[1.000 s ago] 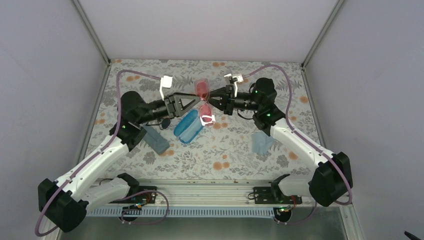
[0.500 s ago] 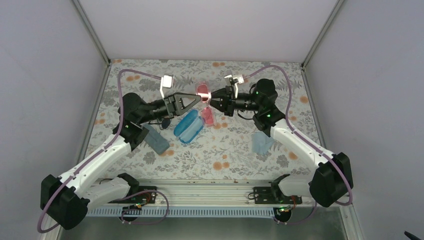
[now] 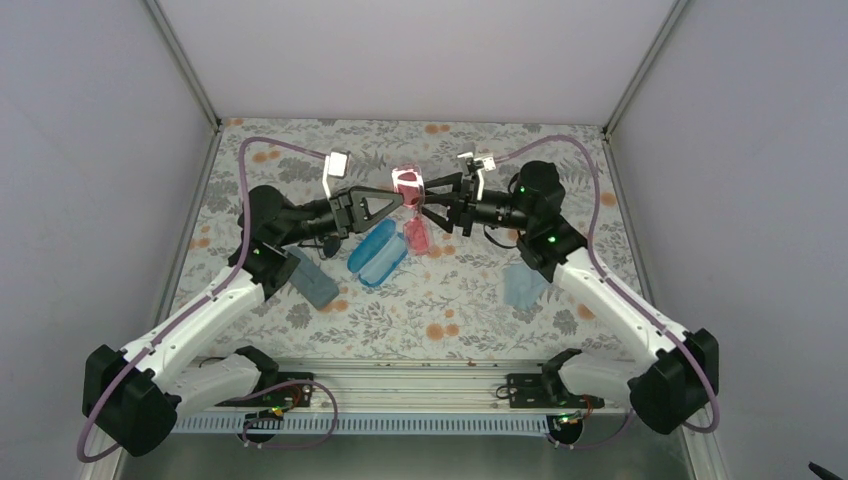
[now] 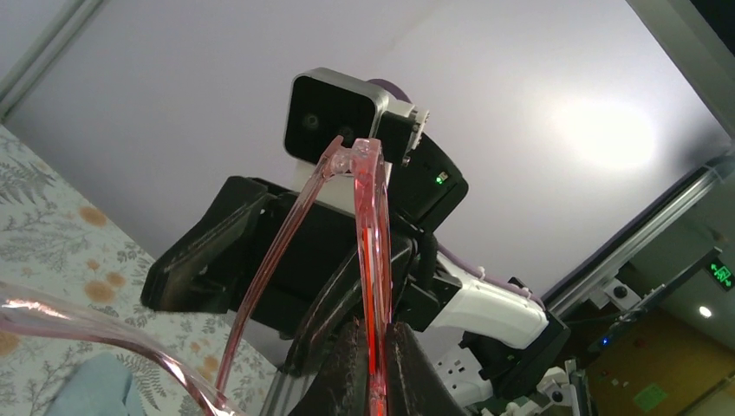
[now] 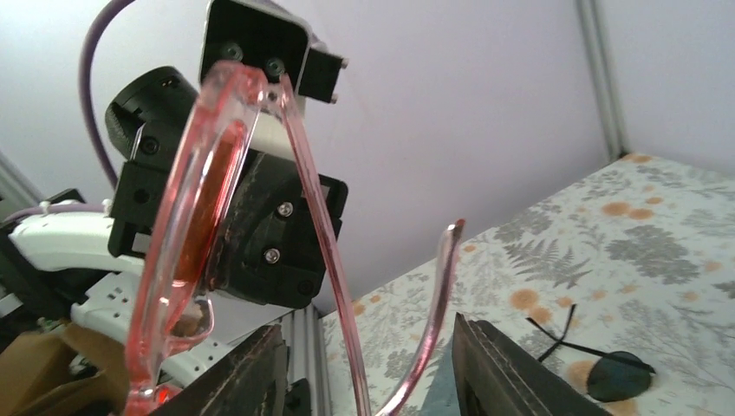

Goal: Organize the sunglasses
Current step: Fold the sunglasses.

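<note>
Over on the left of the table [image 3: 450, 310], the grey case [image 3: 312, 280] is lying beside your left arm. The black sunglasses [image 5: 617, 374] are resting flat on the floral surface, showing clearly only in the right wrist view. Moving in, your left gripper [image 4: 373, 360] is pinching shut on the pink sunglasses [image 3: 408, 183], holding them up in the air above the open blue case [image 3: 375, 252]. The frame is standing on edge, with one temple swinging free. Just to the right, your right gripper [image 3: 432, 203] is standing with its jaws parted. That loose temple is hanging between its fingers [image 5: 260, 373], and nothing is being squeezed there. Further right, the light blue cloth [image 3: 522, 285] is lying well apart.

You are dealing with something light, thin and springy. The plastic is looking slick, the hinges will likely fold under a sideways push, and the lenses could scratch. Judging from this, you are better off gripping the frame near a hinge or the bridge, not the lens face or a temple tip.
</note>
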Action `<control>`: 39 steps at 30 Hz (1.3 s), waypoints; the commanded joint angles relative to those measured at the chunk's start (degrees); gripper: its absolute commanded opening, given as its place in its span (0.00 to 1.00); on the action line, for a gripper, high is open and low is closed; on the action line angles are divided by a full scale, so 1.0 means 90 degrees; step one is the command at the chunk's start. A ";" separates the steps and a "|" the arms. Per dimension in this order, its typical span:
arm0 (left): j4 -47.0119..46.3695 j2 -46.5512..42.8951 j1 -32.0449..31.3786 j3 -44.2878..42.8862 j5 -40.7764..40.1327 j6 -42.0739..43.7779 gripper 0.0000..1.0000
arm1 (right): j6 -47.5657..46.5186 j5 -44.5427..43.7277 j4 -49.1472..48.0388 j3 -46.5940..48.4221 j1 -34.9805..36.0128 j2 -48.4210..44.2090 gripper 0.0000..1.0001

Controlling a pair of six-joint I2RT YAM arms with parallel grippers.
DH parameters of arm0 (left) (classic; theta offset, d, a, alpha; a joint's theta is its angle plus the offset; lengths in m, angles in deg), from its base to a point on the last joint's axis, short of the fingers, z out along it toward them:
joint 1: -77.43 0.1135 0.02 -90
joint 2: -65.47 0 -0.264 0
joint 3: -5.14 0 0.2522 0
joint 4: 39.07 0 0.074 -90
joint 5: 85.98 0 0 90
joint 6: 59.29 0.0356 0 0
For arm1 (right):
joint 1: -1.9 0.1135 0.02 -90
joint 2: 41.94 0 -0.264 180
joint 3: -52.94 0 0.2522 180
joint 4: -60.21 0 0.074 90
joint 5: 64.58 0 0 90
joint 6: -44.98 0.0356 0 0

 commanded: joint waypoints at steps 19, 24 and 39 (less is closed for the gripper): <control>0.0703 -0.0327 0.0011 -0.0423 0.0242 0.1867 0.02 | -0.0477 -0.0109 0.1662 -0.0660 0.0044 -0.0765 0.46; 0.0510 -0.0249 0.0008 -0.0335 0.0308 0.1724 0.02 | -0.0205 0.0661 0.1144 -0.0746 0.0064 -0.0650 0.61; 0.0315 -0.0143 0.0007 -0.0109 0.0390 0.1504 0.02 | 0.0303 0.0728 0.0831 -0.0451 0.0184 -0.0330 0.88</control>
